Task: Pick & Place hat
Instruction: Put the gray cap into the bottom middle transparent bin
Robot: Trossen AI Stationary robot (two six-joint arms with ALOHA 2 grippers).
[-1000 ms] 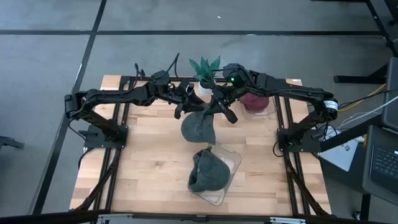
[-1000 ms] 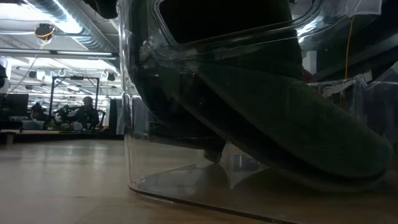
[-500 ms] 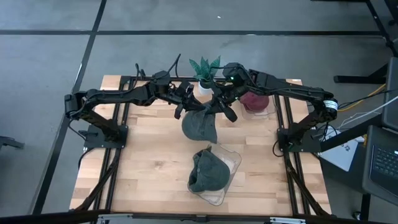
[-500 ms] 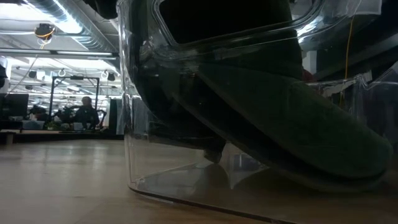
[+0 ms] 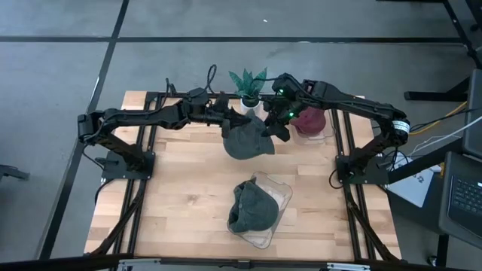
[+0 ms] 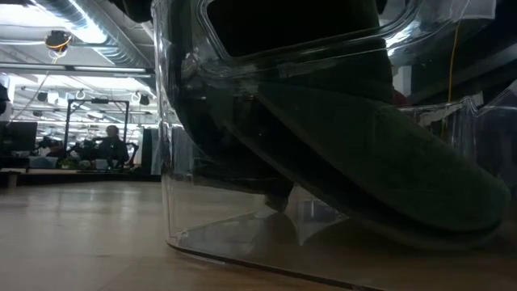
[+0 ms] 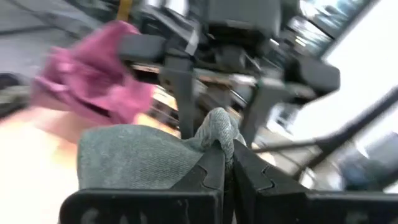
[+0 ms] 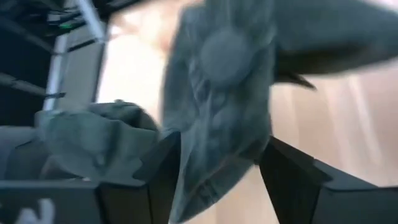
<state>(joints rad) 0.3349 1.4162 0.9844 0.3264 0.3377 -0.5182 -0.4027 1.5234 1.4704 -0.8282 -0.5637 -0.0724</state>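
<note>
A grey-green hat (image 5: 248, 141) hangs above the far middle of the table, with my left gripper (image 5: 230, 121) shut on it. My right gripper (image 5: 276, 125) is open just to the hat's right. Its fingers (image 8: 292, 177) stand wide on either side of the hat's cloth (image 8: 217, 124). A second grey-green hat (image 5: 253, 208) lies in a clear container (image 5: 280, 197) near the table's middle front. That hat (image 6: 380, 162) also fills the low view. A maroon hat (image 5: 308, 119) sits at the far right. My left gripper pinches a bunched fold at the hat's edge (image 7: 219, 129) between its two shut fingers, several layers together. The fingers come level from the table's left. The hat hangs below and to the right of them, lifted clear of the table. My right gripper: I cannot tell whether its open fingers touch the cloth between them.
A green plant in a white pot (image 5: 247, 84) stands at the far edge just behind both grippers. The maroon hat lies in a clear container (image 5: 325, 135). Bare wood lies to the left and right of the front container.
The held hat has risen and shifted toward the table's far right, bunching up wider under my left gripper instead of hanging long. My left gripper has shifted slightly toward the far side. My right gripper has moved down and toward the far right.
</note>
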